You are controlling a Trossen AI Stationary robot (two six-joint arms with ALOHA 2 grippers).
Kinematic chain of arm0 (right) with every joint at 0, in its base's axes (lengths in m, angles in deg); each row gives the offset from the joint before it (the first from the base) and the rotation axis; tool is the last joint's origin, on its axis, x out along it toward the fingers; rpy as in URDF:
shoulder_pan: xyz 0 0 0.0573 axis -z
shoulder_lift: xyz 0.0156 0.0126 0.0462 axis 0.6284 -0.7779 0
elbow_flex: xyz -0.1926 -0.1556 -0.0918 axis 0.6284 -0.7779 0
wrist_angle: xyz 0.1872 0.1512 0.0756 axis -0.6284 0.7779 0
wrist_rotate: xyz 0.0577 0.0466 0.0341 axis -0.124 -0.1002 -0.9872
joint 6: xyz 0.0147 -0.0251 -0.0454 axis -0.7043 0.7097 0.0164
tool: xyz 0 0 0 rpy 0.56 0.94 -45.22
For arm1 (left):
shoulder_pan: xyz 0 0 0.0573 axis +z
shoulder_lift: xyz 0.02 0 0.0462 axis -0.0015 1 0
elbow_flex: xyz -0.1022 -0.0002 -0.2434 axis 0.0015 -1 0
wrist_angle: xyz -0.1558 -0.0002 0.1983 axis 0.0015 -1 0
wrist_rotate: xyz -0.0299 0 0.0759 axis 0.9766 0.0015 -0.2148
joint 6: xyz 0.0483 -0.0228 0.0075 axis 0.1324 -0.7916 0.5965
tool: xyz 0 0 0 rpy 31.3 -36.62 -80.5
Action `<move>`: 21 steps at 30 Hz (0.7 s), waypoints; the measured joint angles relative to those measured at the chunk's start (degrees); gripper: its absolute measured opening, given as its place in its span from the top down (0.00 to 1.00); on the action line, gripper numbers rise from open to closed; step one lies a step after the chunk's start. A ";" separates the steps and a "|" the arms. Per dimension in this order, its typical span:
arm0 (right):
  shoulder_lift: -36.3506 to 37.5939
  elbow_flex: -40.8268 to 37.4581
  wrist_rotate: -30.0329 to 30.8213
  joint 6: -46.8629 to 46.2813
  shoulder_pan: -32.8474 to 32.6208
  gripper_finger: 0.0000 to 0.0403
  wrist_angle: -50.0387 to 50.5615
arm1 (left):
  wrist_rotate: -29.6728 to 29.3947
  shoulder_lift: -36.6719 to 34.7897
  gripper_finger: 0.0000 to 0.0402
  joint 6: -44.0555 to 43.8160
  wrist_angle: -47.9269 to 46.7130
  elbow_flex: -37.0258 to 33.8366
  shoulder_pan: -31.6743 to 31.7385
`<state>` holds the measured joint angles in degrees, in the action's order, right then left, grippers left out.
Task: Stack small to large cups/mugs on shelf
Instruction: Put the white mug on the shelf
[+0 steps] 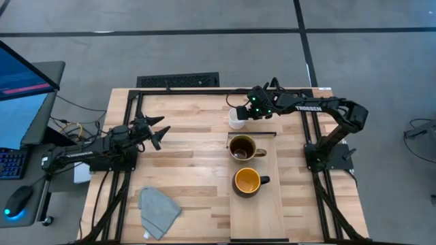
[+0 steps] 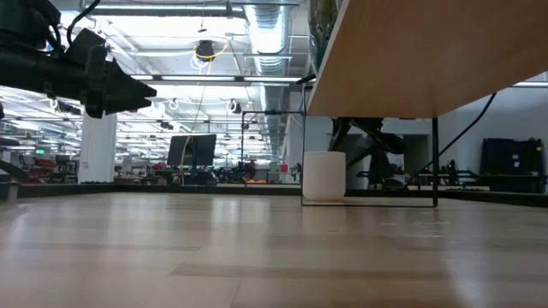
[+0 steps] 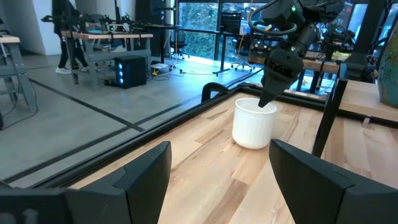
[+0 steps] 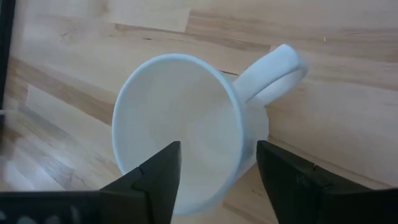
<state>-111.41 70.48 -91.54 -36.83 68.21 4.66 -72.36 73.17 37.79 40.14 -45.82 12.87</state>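
Hovering right pincer over the white mug, fingers spread wide and straddling the near part of the rim, one inside the bowl, one outside the wall by the look of the wrist view. Nothing gripped yet. My read: lining up a rim pinch rather than going for the handle, since the handle sticks out sideways and the rim is the easier bite from above.

White mug sits upright on the counter, at the far edge, just beyond the far end of the shelf. Brown mug and yellow mug are already on the shelf, brown at the far end, yellow nearer, handles pointing right. So the smallest one is the one left off the board.

Left pincer waits well apart on the left side, fingers partly open, holding nothing, aimed toward the white mug.

Grey-blue cloth lies near-left, out of the way.
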 joint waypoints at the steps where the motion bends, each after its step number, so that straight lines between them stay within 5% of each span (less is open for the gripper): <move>1: 0.00 0.00 0.01 0.00 0.00 0.44 0.00 | 0.01 0.01 0.35 0.00 0.02 0.00 0.00; 12: 0.00 0.00 0.06 0.36 0.00 0.76 -0.04 | -0.05 0.01 0.35 0.00 0.02 0.02 0.00; 21: 0.00 0.00 0.04 2.39 0.00 0.92 -0.02 | -0.22 0.02 0.35 0.00 0.02 0.02 0.02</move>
<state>-111.41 70.48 -91.50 -34.44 68.21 4.64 -72.58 73.19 37.79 40.16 -45.79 12.88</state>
